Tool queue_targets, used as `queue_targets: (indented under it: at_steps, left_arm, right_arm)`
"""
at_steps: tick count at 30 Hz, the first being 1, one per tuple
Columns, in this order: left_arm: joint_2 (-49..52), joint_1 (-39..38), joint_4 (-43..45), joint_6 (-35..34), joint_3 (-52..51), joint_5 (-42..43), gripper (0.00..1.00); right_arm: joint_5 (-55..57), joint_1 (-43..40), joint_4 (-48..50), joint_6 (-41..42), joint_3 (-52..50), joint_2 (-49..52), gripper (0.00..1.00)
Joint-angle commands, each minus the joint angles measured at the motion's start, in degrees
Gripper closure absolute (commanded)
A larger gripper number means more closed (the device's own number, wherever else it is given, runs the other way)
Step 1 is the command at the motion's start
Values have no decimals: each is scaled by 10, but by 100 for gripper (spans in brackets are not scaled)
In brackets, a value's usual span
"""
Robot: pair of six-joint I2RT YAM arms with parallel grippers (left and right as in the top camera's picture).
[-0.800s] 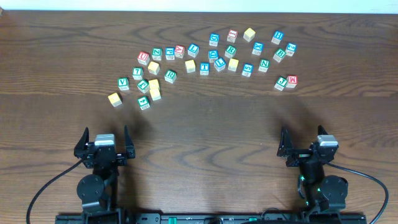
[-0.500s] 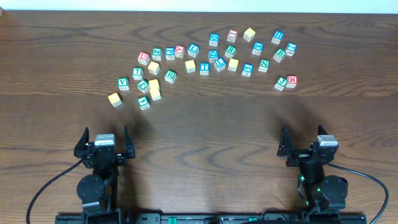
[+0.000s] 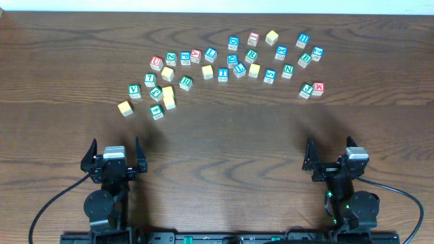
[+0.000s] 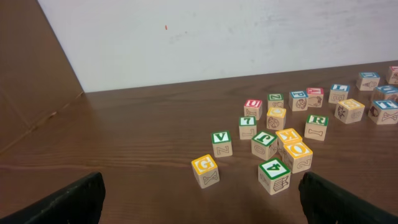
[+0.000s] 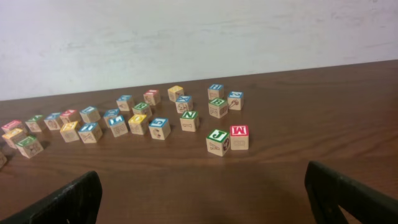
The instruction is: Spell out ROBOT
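Observation:
Several wooden letter blocks lie scattered across the far half of the table (image 3: 217, 135). A green R block (image 3: 185, 83) sits in the left cluster and shows in the left wrist view (image 4: 317, 127). A blue T block (image 3: 222, 74) lies mid-row. A green R block (image 3: 251, 56) and a green B block (image 3: 305, 59) lie further right. A red M block (image 3: 318, 89) and a green J block (image 3: 306, 91) stand together, also in the right wrist view (image 5: 239, 137). My left gripper (image 3: 114, 159) and right gripper (image 3: 329, 161) are open, empty, near the front edge.
A yellow G block (image 4: 205, 170) and a green 4 block (image 4: 274, 175) are the nearest to the left gripper (image 4: 199, 205). The right gripper (image 5: 205, 199) faces bare wood. A white wall runs behind the table's far edge.

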Motion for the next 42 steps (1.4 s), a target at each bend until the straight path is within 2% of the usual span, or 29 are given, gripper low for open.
queue_targets:
  at_steps: [1, 28, 34, 39, 42]
  left_arm:
    - [-3, 1, -24, 7, -6, 8, 2]
    - [-2, 1, -15, 6, -6, 8, 2]
    - [0, 1, 15, -43, -3, 8, 2]
    - [43, 1, 15, -42, 38, 17, 2]
    - [115, 1, 17, -42, 84, 17, 2]
  right_arm:
    - [2, -4, -2, -5, -2, -3, 1]
    - [2, -4, -2, -5, -2, -3, 1]
    - [2, -4, -2, -5, -2, -3, 1]
    - [2, -4, -2, -5, -2, -3, 1]
    - [2, -4, -2, -5, -2, -3, 1]
